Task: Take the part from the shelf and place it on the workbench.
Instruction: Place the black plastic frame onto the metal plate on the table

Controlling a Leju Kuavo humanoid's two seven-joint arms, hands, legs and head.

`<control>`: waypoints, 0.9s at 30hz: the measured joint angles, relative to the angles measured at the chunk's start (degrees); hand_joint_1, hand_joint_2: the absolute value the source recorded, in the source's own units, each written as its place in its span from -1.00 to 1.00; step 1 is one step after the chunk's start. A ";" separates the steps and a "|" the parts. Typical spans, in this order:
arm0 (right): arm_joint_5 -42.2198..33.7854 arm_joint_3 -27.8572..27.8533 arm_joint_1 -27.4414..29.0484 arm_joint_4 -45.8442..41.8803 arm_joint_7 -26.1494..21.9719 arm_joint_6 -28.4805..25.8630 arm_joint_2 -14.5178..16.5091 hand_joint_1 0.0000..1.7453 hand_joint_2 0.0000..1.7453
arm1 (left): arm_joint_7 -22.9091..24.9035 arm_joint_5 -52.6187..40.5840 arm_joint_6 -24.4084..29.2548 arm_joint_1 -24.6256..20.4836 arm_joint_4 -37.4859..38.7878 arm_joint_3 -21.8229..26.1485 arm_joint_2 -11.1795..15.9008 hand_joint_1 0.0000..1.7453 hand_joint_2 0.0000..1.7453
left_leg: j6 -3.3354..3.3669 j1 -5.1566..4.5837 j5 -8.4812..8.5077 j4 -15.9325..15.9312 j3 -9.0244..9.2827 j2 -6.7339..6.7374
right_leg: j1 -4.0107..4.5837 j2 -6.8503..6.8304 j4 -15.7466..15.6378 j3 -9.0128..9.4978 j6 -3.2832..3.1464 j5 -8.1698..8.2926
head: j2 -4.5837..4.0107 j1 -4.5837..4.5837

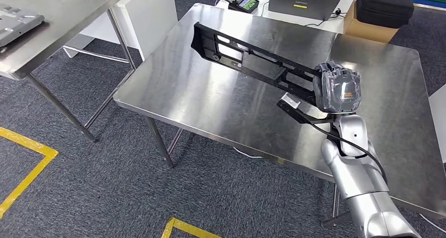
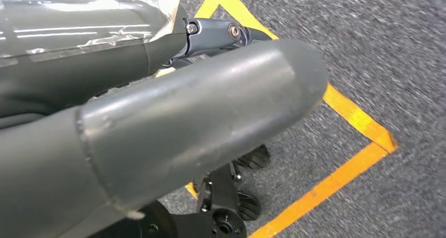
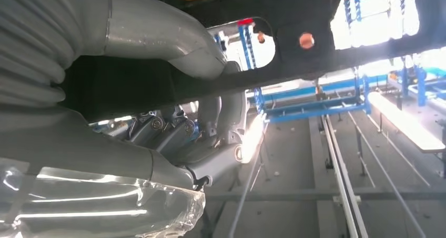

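I'm seeing a laptop [image 1: 305, 1], a black case [image 1: 385, 4] and a cardboard box [image 1: 371, 30] crowding the far edge of the shiny steel workbench [image 1: 210, 96]. My right hand [image 1: 336, 88] is gripping the long, black, slotted part [image 1: 247, 57] above it. My left hand [image 2: 158, 133] is hanging over grey carpet; I can't tell its fingers' state.

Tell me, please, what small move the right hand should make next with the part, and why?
Probably lower it. The right hand grips the black part at one end, and its far end seems to hang tilted above the bare steel workbench; easing it down flat should come before the fingers let go.
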 joint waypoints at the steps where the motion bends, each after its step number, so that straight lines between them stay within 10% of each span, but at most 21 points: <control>1: 0.75 -0.09 0.10 -0.10 0.24 0.22 0.08 1.00 1.00 | 0.00 -0.10 -0.02 -0.02 0.00 -0.01 0.01 -1.00 -1.00 | -0.38 -0.08 -0.49 0.19 0.14 0.01 | 0.01 -0.12 -1.76 0.84 -0.26 0.60 | 0.00 -0.06; 6: 3.12 -0.91 0.78 -0.52 0.89 0.82 0.37 1.00 1.00 | 0.02 -0.66 -0.18 -0.15 -0.01 -0.02 -0.02 -1.00 -1.00 | -2.09 0.76 -3.08 3.07 -0.48 0.30 | 0.24 0.27 -2.40 2.07 -3.03 -0.43 | 0.00 -0.48; 9: 3.44 -1.45 1.02 -0.62 0.99 0.95 0.43 1.00 1.00 | 0.02 -0.75 -0.27 -0.11 0.00 -0.02 -0.08 -1.00 -1.00 | -2.71 1.07 -6.97 14.12 -6.81 0.30 | 0.46 0.31 -2.42 3.13 -4.09 -1.30 | 0.00 -0.71; 11: 3.67 -1.76 1.53 -0.62 1.00 1.10 0.49 1.00 1.00 | 0.02 -0.81 -0.38 -0.06 0.00 -0.02 -0.07 -1.00 -1.00 | -2.74 1.10 -6.41 17.80 -10.30 0.30 | 0.63 0.44 -2.41 3.93 -4.22 -1.99 | 0.00 -0.73; 16: 3.98 -2.42 2.19 -0.62 1.01 1.31 0.49 1.00 1.00 | 0.01 -1.01 -0.52 -0.12 0.00 -0.02 0.01 -1.00 -1.00 | -1.37 0.70 3.46 2.82 -5.75 0.29 | 0.97 0.79 -2.46 6.15 -3.28 -3.93 | 0.00 -0.67; 21: 4.28 -2.96 2.32 -0.71 1.07 1.33 0.41 1.00 1.00 | -0.06 -1.31 -0.52 -0.19 -0.01 -0.02 -0.01 -1.00 -1.00 | 0.37 0.29 3.05 0.48 -4.18 0.33 | 1.14 0.63 -0.77 5.17 -2.05 -5.46 | 0.00 -0.62; 25: 5.10 -3.35 2.87 -0.72 1.26 1.57 0.42 1.00 1.00 | -0.77 -1.43 -0.40 -0.26 -0.02 -0.02 0.03 -1.00 -1.00 | 1.23 0.27 2.33 0.06 -2.72 0.27 | 1.10 0.53 12.63 -2.80 -2.33 -9.32 | 0.00 -0.47; 27: 5.58 -3.43 3.24 -0.69 1.24 1.76 0.50 1.00 1.00 | -1.09 -1.43 -0.35 -0.25 -0.01 -0.01 0.03 -1.00 -1.00 | 1.14 0.27 1.69 0.11 -2.04 0.05 | 1.05 0.52 12.73 -4.28 -1.50 -7.72 | 0.00 -0.43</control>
